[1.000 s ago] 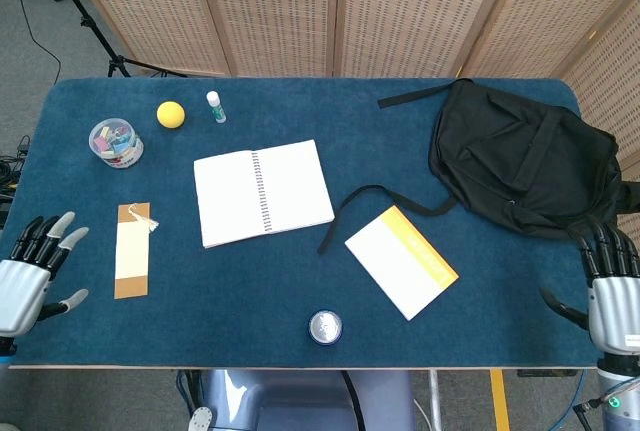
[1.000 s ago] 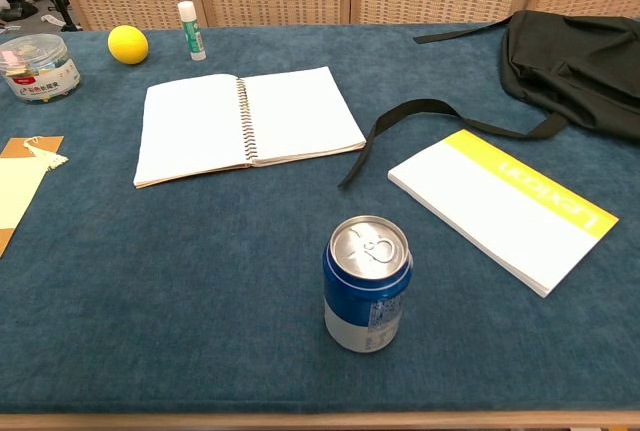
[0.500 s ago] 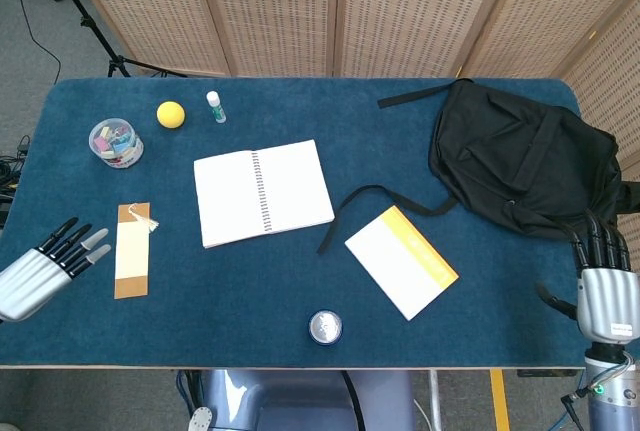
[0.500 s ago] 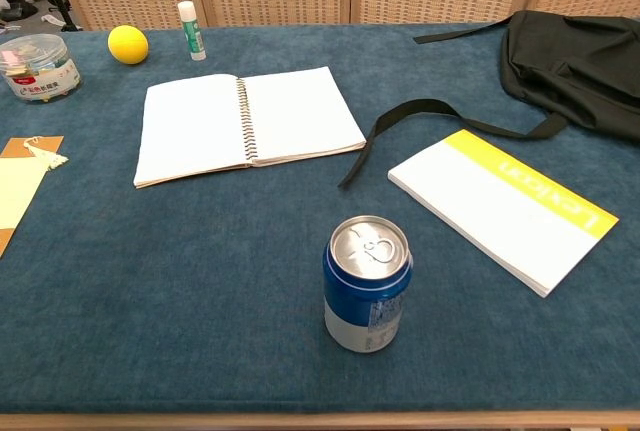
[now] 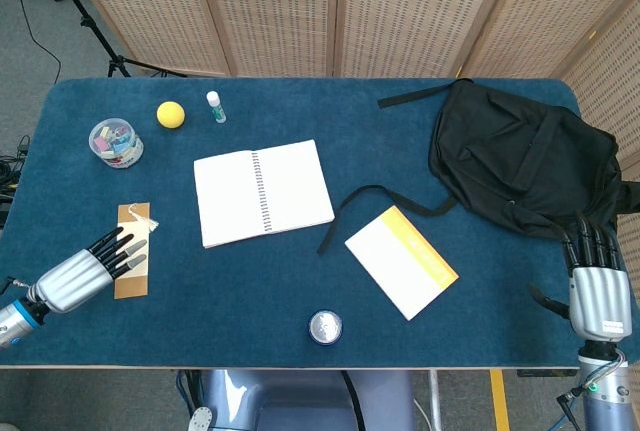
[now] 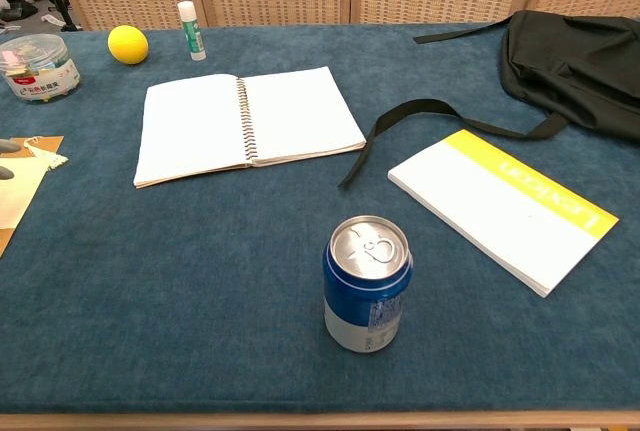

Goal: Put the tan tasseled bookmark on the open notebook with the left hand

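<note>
The tan bookmark [image 5: 135, 233] with a white tassel lies flat on the blue table [image 5: 300, 296] at the left; in the chest view the bookmark [image 6: 28, 166] shows at the left edge. My left hand [image 5: 85, 271] reaches over its middle, fingers straight and apart, holding nothing. Its fingertips [image 6: 5, 146] just enter the chest view. The open spiral notebook [image 5: 262, 192] lies to the right of the bookmark, blank pages up. My right hand [image 5: 597, 286] hovers at the table's right front edge, fingers extended, empty.
A blue can [image 6: 367, 283] stands near the front middle. A yellow-edged pad [image 5: 401, 261] and a black backpack [image 5: 520, 156] with a loose strap lie to the right. A clip jar [image 5: 116, 142], yellow ball [image 5: 171, 114] and glue stick [image 5: 216, 106] sit at the back left.
My left hand has swung right from the table's left edge, and its fingers now lie over the bookmark's middle part. The right hand has drifted slightly back.
</note>
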`<state>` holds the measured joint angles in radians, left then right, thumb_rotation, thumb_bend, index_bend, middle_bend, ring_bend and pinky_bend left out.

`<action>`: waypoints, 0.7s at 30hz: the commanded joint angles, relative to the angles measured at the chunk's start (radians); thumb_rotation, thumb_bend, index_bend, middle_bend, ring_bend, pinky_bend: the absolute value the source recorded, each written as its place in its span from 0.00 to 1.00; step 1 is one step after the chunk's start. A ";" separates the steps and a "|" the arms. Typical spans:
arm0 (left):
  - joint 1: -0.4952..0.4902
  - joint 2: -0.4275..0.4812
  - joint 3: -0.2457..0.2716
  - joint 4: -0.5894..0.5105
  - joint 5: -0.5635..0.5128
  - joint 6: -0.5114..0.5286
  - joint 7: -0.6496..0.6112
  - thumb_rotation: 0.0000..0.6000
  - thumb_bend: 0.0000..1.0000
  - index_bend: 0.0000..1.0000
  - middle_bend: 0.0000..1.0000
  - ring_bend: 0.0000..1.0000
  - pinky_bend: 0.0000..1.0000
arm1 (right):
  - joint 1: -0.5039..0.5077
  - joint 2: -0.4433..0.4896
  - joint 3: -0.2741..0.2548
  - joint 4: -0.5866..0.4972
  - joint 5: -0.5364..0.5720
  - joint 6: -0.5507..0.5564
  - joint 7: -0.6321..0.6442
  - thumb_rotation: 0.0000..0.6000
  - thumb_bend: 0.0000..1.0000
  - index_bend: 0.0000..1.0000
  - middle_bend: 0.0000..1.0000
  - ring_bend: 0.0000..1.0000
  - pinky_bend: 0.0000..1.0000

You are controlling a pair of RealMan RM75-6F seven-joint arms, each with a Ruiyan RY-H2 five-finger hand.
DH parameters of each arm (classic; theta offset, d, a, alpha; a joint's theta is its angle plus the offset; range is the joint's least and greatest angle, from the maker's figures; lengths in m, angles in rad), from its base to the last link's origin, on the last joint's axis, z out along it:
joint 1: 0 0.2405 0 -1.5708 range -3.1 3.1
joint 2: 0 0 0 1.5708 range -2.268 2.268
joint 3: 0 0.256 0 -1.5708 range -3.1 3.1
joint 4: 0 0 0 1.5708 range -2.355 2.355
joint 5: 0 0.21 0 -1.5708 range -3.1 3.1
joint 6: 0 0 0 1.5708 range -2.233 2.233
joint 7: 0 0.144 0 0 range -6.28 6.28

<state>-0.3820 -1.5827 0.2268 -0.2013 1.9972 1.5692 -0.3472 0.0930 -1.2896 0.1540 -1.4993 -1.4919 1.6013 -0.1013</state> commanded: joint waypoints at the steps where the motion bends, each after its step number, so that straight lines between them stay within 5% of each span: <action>1: 0.000 -0.007 0.011 0.014 -0.008 -0.010 -0.005 1.00 0.05 0.00 0.00 0.00 0.00 | 0.001 0.000 0.000 0.003 0.003 -0.003 0.001 1.00 0.00 0.15 0.00 0.00 0.07; 21: -0.035 -0.028 0.065 -0.003 -0.040 -0.093 -0.029 1.00 0.32 0.03 0.00 0.00 0.00 | 0.004 -0.003 -0.002 0.009 0.014 -0.018 -0.004 1.00 0.00 0.15 0.00 0.00 0.06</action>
<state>-0.4166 -1.6109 0.2910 -0.2040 1.9572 1.4768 -0.3768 0.0974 -1.2927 0.1522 -1.4904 -1.4780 1.5834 -0.1056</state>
